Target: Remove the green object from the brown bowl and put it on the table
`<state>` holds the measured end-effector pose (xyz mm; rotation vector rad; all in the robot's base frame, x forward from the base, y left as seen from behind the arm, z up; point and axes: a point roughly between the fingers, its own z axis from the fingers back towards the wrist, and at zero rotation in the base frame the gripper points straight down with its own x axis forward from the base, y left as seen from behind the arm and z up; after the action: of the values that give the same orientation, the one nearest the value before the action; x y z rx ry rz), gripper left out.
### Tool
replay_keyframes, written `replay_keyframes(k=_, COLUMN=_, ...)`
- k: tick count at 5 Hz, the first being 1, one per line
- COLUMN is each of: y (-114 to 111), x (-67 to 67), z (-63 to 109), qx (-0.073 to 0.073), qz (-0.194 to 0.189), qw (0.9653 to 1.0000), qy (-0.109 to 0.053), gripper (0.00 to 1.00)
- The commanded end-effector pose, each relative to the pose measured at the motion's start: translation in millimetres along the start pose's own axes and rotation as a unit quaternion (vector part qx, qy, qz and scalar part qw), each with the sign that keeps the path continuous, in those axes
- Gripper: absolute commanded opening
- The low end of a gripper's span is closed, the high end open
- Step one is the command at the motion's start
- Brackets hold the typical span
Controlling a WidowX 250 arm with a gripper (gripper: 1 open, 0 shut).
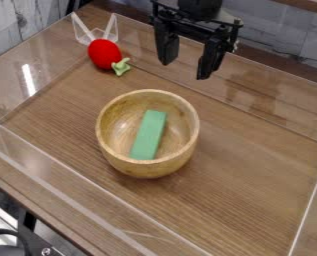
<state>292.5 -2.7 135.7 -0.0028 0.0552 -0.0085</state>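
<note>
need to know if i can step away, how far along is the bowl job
Nothing looks done so far: the green block lies inside the brown bowl. Nothing shows in the robot's hand, which hangs open above the table, beyond the bowl. Left to do: reach the block, grip it, lift it out and set it on the table.

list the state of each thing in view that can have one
hand: open, above the table, holding nothing
brown bowl: upright on the table, green block inside
green block: lying in the bowl
red toy: lying on the table, outside the bowl
</note>
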Motion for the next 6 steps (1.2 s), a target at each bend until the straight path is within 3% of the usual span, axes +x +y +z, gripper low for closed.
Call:
replay_keyframes(k=1, y=6, x=-9.3, z=-12.1, qx=0.0, qz=0.0, qw=1.0, qy=0.009, gripper=1.0)
replay_keyframes(k=2, y=16, x=-32.1, z=-29.2, qx=-0.001, qz=0.02, qw=0.9997, qy=0.014, gripper=1.0)
replay_keyframes(k=3, y=10, x=-45.1, z=-34.4, qx=-0.004, qz=0.068, qw=0.9977, qy=0.003, gripper=1.0)
replay_keyframes(k=4, y=2, x=-46.0, z=-40.4, qx=-0.004, qz=0.108, qw=0.9941, qy=0.004, gripper=1.0)
replay_keyframes(k=6, y=-5, x=-67.8, z=-44.2, qx=-0.004, qz=0.183, qw=0.9831, qy=-0.01, gripper=1.0)
